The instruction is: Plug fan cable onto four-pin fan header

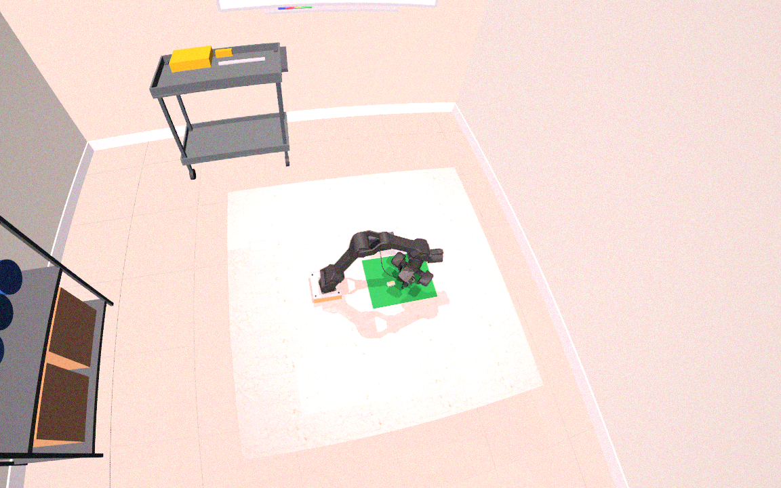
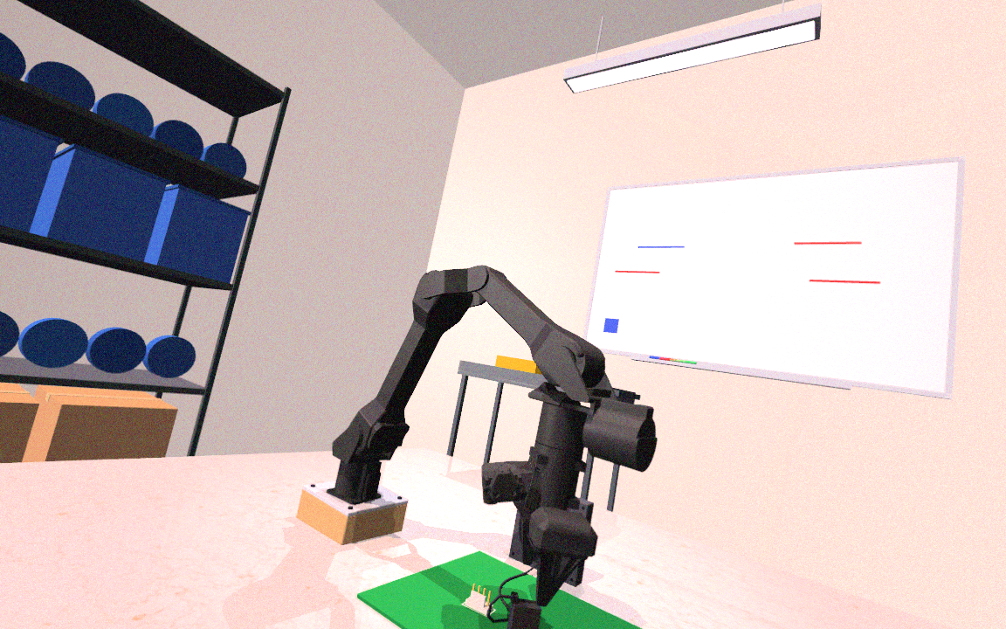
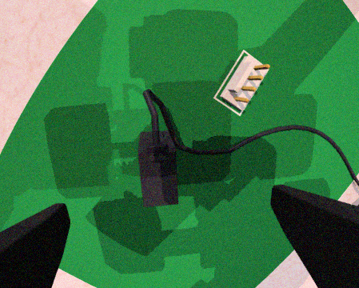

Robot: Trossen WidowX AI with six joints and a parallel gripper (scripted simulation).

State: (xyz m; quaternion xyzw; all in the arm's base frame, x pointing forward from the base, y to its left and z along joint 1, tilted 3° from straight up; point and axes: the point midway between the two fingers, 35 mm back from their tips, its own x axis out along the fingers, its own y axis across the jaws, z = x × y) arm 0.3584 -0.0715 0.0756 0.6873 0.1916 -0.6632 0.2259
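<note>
The black plug (image 3: 159,176) (image 2: 524,616) rests unattached on the green board (image 3: 27,160) (image 2: 413,590) (image 1: 381,298), with its cable (image 3: 295,128) looping from one end. The cream four-pin header (image 3: 237,84) (image 2: 478,600) (image 1: 388,285) has its pins bare, up and right of the plug in the wrist view. My gripper (image 3: 172,206) is open and empty above the board. In the wrist view the plug lies between and a little beyond the two fingertips, nearer the left one. The exterior view hides much of the far finger and does not show whether the near finger touches the plug.
The dark fan (image 2: 520,539) stands behind the gripper, mostly hidden by it. The cable runs off the board past the right finger in the wrist view. A grey cart (image 1: 235,136) and a shelf rack (image 1: 11,346) stand away from the arm.
</note>
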